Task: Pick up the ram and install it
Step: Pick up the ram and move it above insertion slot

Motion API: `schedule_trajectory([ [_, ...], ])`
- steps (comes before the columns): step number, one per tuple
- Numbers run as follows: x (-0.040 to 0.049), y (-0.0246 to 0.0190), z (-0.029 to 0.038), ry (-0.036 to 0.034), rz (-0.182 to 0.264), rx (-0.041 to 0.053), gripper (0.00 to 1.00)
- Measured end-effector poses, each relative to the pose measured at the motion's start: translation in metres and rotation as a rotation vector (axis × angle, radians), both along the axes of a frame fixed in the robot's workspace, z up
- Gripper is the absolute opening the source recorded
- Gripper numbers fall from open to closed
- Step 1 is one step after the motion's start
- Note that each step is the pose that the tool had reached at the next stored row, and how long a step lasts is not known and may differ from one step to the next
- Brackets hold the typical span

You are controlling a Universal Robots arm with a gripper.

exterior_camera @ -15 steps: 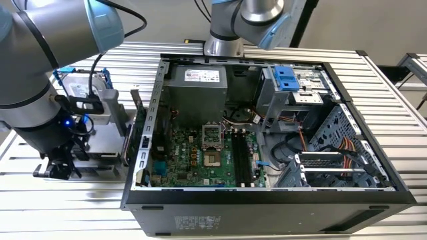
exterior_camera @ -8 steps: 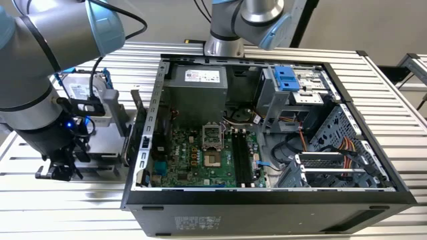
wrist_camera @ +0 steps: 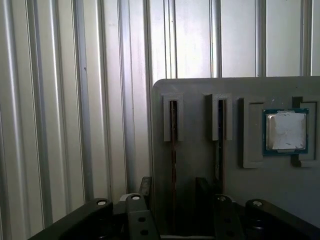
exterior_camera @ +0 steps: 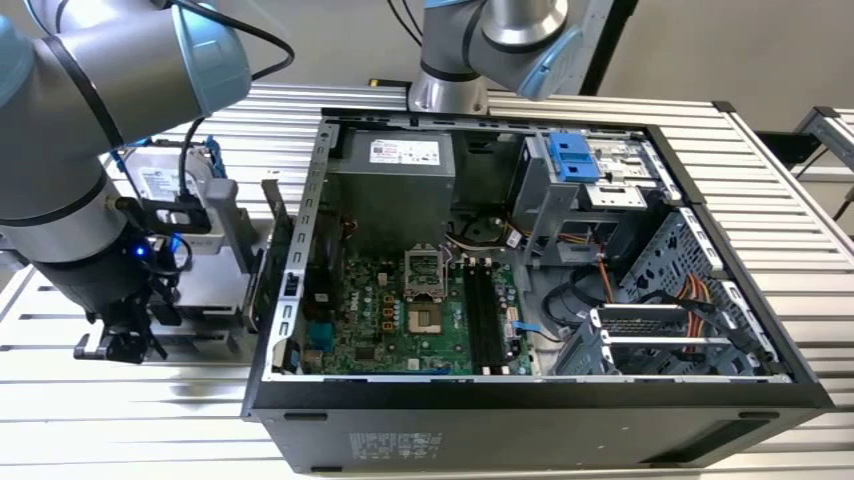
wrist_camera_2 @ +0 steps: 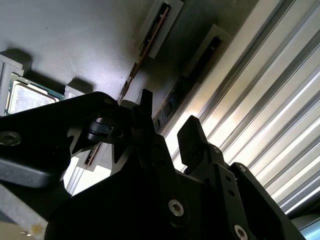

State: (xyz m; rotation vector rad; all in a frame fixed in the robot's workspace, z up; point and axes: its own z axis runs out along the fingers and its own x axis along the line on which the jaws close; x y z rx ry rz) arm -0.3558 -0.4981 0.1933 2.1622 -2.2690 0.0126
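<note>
**Ram (wrist_camera: pixel 173 150): on edge in tray (wrist_camera: pixel 200 165), not yet gripped**

Location: the ram stands in the tray slot farther from the CPU (wrist_camera: pixel 285 131). A second stick (wrist_camera: pixel 220 140) is in the neighbouring slot. The tray lies on the ribbed table (wrist_camera: pixel 75 100), beside the open case (exterior_camera: pixel 534 410).

Hand (wrist_camera: pixel 173 182): fingers apart, one on each side of the ram, clamped on nothing.

Step, as judged: the grasp.

Handling: keep the fingers parallel to the ram's flat faces and the ram centred in the gap, so closing does not tilt it. Keep the finger between the two sticks off the second stick.
</note>
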Motion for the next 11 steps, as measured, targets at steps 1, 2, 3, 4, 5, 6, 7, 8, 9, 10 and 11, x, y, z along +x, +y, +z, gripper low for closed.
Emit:
schedule_trajectory([
  [1,0.0000,0.0000,0.0000,-0.0003,0.000,0.0001,1.00],
  [2,0.0000,0.0000,-0.0001,-0.0005,0.000,0.0001,1.00],
  [3,0.0000,0.0000,-0.0001,-0.0007,0.000,0.0002,1.00],
  [4,0.0000,0.0000,-0.0001,-0.0009,0.000,0.0002,1.00],
  [5,0.0000,0.0000,-0.0001,-0.0010,0.000,0.0002,1.00],
  [6,0.0000,0.0000,-0.0001,-0.0011,0.000,0.0001,1.00],
  [7,0.0000,0.0000,-0.0001,-0.0013,0.000,0.0002,1.00],
  [8,0.0000,0.0000,-0.0001,-0.0014,0.000,0.0001,1.00],
  [9,0.0000,0.0000,-0.0001,-0.0016,0.000,0.0001,1.00],
  [10,0.0000,0.0000,-0.0001,-0.0017,0.000,0.0001,1.00],
  [11,0.0000,0.0000,-0.0001,-0.0019,0.000,0.0001,1.00],
])
